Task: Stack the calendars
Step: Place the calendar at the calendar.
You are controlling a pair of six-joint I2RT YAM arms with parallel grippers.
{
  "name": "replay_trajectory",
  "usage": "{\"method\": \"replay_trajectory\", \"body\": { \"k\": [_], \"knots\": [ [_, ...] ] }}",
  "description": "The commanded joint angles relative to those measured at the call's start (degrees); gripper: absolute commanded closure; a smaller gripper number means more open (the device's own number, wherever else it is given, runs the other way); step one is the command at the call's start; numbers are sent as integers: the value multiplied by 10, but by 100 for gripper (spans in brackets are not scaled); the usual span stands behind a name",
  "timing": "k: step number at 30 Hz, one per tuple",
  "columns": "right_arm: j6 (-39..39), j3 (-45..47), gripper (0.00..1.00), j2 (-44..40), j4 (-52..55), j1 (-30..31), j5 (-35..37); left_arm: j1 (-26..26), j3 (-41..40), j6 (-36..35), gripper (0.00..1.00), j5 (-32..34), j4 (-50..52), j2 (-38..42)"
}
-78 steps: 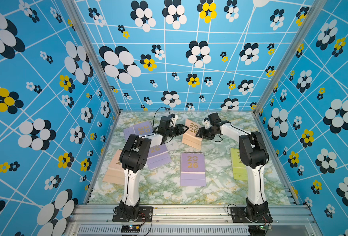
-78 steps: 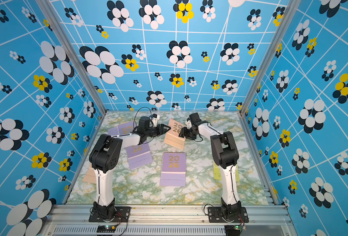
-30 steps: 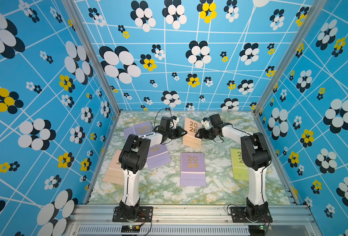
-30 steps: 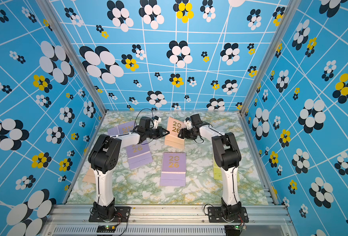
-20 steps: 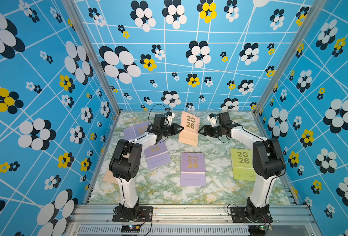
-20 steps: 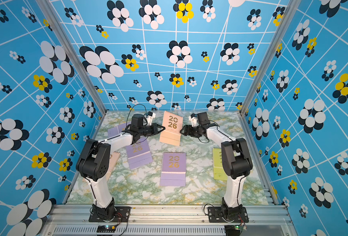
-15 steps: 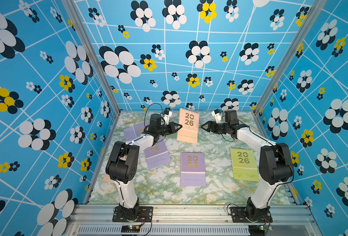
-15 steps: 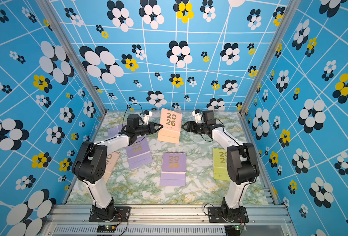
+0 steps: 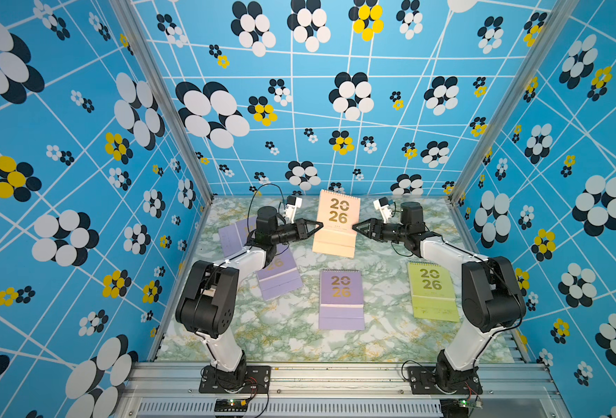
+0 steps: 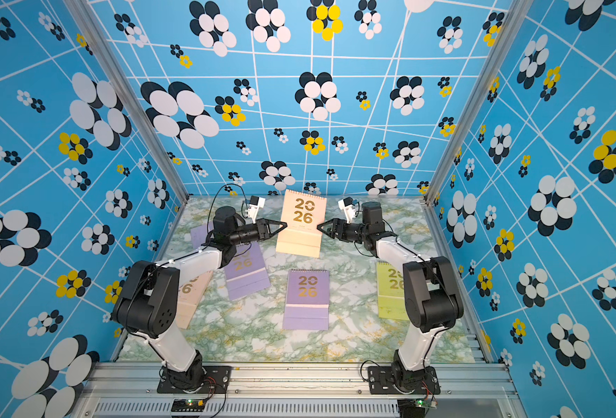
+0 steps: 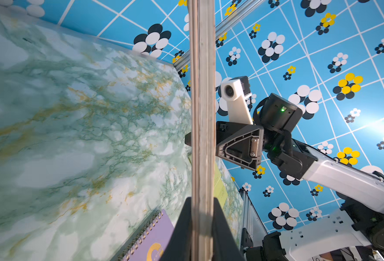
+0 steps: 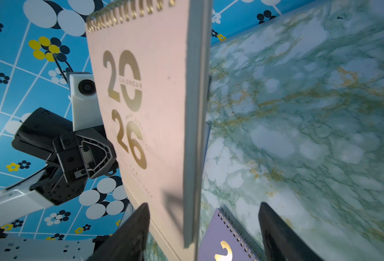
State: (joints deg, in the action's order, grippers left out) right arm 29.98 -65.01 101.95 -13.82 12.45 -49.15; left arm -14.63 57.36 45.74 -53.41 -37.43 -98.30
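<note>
A peach-pink calendar (image 9: 337,224) (image 10: 301,224) hangs in the air near the back wall, cover toward the top cameras. My left gripper (image 9: 321,226) (image 11: 202,226) is shut on its left edge (image 11: 203,113). My right gripper (image 9: 353,228) (image 12: 204,204) is open, its jaws straddling the right edge of the calendar (image 12: 152,101) without touching it. On the table lie a lavender calendar (image 9: 341,300) in the middle, a yellow-green one (image 9: 432,293) at the right, two lavender ones (image 9: 279,275) (image 9: 234,235) at the left, and another peach one (image 10: 190,296) partly behind the left arm.
The marble-patterned table (image 9: 299,336) is boxed in by blue flowered walls with aluminium posts (image 9: 480,144) at the back corners. A metal rail (image 9: 335,376) along the front edge carries both arm bases. The left arm's elbow (image 9: 208,300) hangs over the left-side calendars.
The peach-pink calendar has risen off the table and moved toward the back wall in my left gripper. My right gripper rose with it and stays open at its right edge.
</note>
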Motion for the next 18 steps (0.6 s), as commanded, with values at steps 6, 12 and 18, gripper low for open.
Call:
{"method": "replay_trajectory", "body": {
  "k": [6,12,18],
  "knots": [
    [78,34,24,4,-166,4,-65,-3,-29,44,100,-37,-115,21],
    [73,28,31,7,-167,32,-74,-15,-29,21,100,-31,-89,32],
    [80,32,56,10,-178,43,-73,-15,-30,14,100,-31,-80,42]
  ]
}}
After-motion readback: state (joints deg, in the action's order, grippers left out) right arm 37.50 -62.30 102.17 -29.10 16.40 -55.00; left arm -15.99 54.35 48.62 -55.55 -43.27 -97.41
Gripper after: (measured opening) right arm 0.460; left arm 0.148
